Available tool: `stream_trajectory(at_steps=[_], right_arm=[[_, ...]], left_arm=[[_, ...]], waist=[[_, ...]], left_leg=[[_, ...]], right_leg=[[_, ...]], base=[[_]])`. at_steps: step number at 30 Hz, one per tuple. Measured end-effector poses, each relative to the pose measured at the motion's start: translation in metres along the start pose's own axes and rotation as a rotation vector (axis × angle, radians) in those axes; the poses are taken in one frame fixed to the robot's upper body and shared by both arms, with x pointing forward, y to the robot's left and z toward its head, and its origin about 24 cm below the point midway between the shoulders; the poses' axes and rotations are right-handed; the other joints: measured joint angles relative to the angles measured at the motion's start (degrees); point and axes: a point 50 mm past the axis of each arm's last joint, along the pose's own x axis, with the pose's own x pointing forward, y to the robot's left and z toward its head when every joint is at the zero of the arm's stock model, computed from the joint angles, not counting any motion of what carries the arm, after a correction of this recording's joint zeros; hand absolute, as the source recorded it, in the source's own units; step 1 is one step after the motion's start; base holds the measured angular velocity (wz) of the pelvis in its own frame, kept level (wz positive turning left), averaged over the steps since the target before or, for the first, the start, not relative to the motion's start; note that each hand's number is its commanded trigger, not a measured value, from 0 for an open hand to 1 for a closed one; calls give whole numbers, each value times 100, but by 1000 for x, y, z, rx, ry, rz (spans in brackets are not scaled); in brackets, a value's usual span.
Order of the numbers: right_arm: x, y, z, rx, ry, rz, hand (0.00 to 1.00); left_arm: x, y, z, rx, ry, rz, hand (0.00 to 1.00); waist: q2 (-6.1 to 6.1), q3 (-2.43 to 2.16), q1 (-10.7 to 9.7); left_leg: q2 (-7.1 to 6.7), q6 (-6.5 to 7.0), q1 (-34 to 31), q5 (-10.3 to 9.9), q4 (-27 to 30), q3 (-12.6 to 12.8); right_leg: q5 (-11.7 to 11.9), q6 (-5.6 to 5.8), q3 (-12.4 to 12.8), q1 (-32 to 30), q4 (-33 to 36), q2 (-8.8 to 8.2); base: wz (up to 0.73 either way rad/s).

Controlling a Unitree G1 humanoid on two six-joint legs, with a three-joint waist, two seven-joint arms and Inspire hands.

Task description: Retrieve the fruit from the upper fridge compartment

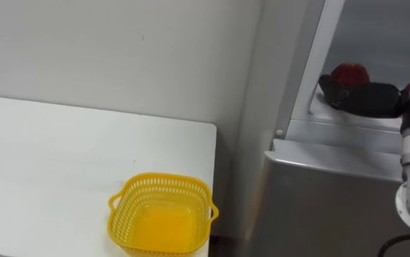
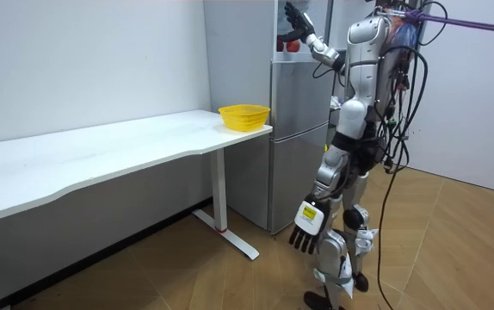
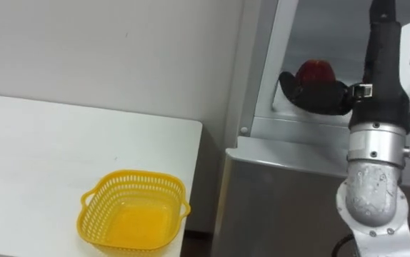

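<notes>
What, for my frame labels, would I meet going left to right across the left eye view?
In order: white table → yellow basket → fridge, with the red fruit in its upper compartment. The right hand overlaps the fruit, so it is left unplaced.

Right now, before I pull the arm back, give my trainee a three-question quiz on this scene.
1. True or false: the red fruit lies in the yellow basket.
2. Where is the right hand? A. over the basket B. in the upper fridge compartment C. down by the robot's side
3. Fill in: the basket stands on the white ____.
Key: 1 false; 2 B; 3 table.
</notes>
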Motion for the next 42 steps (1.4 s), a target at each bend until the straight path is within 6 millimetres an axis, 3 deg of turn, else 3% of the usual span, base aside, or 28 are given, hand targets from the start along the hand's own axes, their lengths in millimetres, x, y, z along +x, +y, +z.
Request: stream_trajectory(at_steps=[7, 12, 18, 26, 41, 42], right_arm=[[10, 1, -11, -66, 46, 14, 0], [16, 0, -28, -107, 120, 17, 0], [19, 0, -32, -124, 135, 46, 0], [20, 0, -34, -99, 156, 100, 0], [28, 1, -52, -54, 286, 318, 0], [28, 1, -54, -40, 305, 329, 30]], left_arm=[[0, 2, 2, 1, -5, 6, 0], [0, 4, 4, 2, -8, 7, 0], [0, 8, 5, -17, -11, 17, 0], [0, 11, 10, -30, -39, 28, 0], [0, 19, 5, -54, 1, 18, 0], [-1, 19, 4, -55, 6, 14, 0]], waist=[[-43, 10, 22], [-38, 13, 47], [-9, 17, 56], [53, -28, 85], [-31, -10, 133], [-46, -16, 135]], left_leg=[[2, 0, -64, 0, 73, -49], [1, 0, -171, 0, 152, -140], [5, -1, -236, 0, 136, -154], [1, -4, -229, 29, 134, -111], [4, -1, -170, 37, 119, -52], [4, -1, -169, 38, 120, -51]], right_leg=[[4, -6, -67, -11, 0, -7], [14, -23, -179, -11, 0, -14], [17, -27, -228, -26, -1, -15], [17, -28, -183, -73, 11, -22], [18, -31, -67, -55, 100, -32], [18, -32, -55, -54, 98, -28]], base=[[4], [10], [5], [-2], [-2], [0]])
